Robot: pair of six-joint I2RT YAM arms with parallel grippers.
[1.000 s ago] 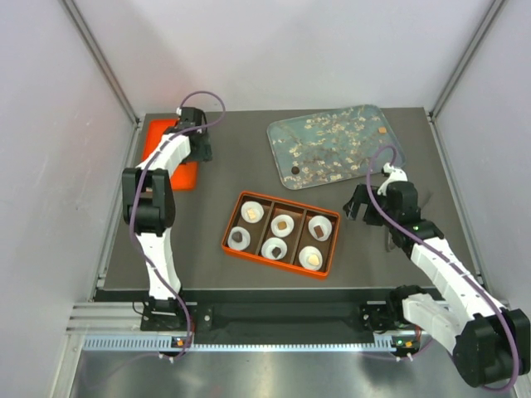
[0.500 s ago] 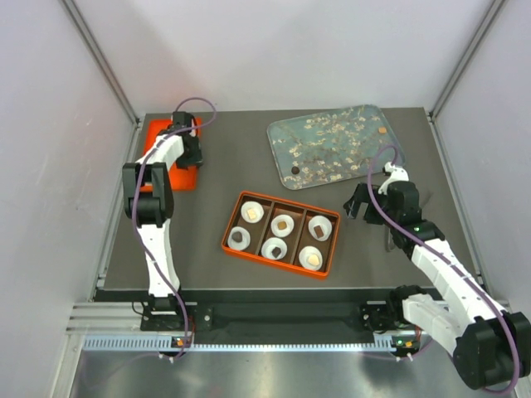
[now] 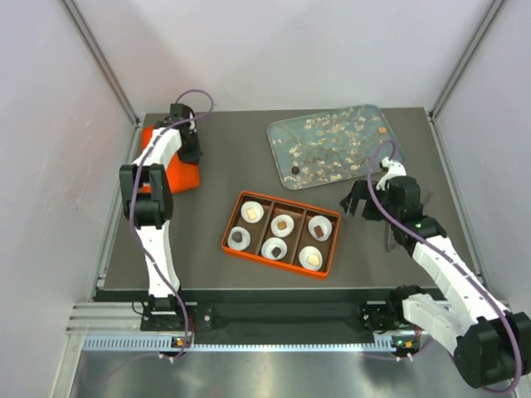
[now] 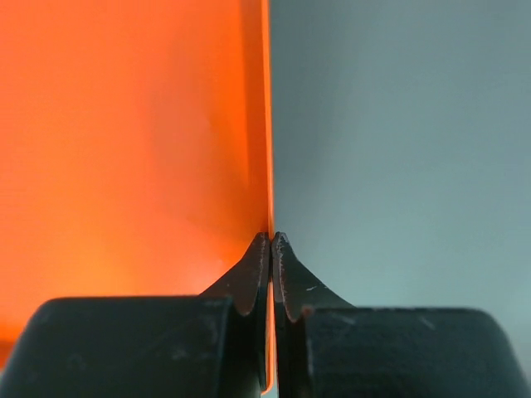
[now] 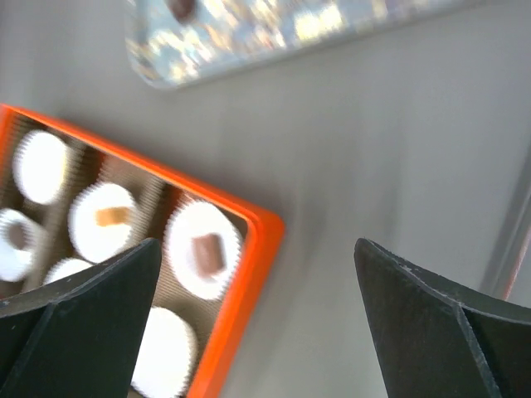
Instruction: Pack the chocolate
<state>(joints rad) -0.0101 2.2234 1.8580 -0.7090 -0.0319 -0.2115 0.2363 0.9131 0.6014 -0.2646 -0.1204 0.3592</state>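
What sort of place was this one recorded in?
Most likely a robotics lab test cell: plain white panels on metal framing enclose a dark table, the left arm and right arm are bolted at its near edge, and an orange box sits staged mid-table.

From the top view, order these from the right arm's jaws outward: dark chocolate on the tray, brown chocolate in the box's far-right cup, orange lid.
1. Brown chocolate, in the box, just left.
2. Dark chocolate, on the tray, near-left corner.
3. Orange lid, far left.
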